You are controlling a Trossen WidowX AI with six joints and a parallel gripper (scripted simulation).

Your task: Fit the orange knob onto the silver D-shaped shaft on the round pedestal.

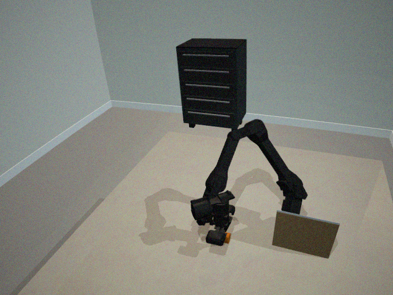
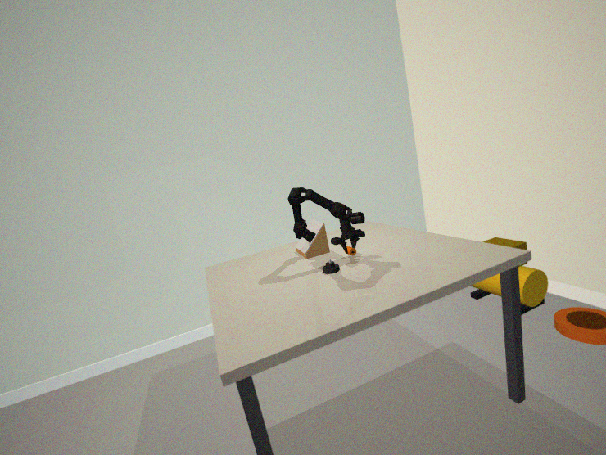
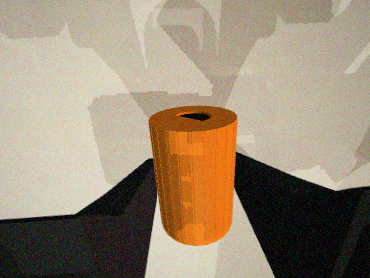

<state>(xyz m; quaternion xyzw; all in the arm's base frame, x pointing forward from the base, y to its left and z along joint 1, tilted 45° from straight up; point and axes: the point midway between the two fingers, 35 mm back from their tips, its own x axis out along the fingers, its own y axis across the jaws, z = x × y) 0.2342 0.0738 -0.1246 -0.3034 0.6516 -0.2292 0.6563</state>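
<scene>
The orange knob (image 1: 227, 237) (image 2: 351, 251) (image 3: 195, 180) is held between the two black fingers of my gripper (image 2: 350, 248) (image 3: 192, 162). My gripper is shut on it, a little above the table. The knob lies on its side across the fingers. In the wrist view its end with the dark hole is at the top, and one edge of the hole looks straight. The black round pedestal (image 2: 331, 268) stands on the table in the exterior view, to the left of the gripper and nearer that camera. Its small silver shaft (image 2: 330, 262) points up; its flat side is too small to make out. I cannot see the pedestal in the top view.
A brown panel (image 1: 305, 234) stands upright near the arm's base; in the exterior view it shows as a wedge-shaped stand (image 2: 320, 244) behind the pedestal. The table (image 2: 274, 322) carries the arm's shadows. A dark drawer cabinet (image 1: 211, 82) stands on the floor beyond the table.
</scene>
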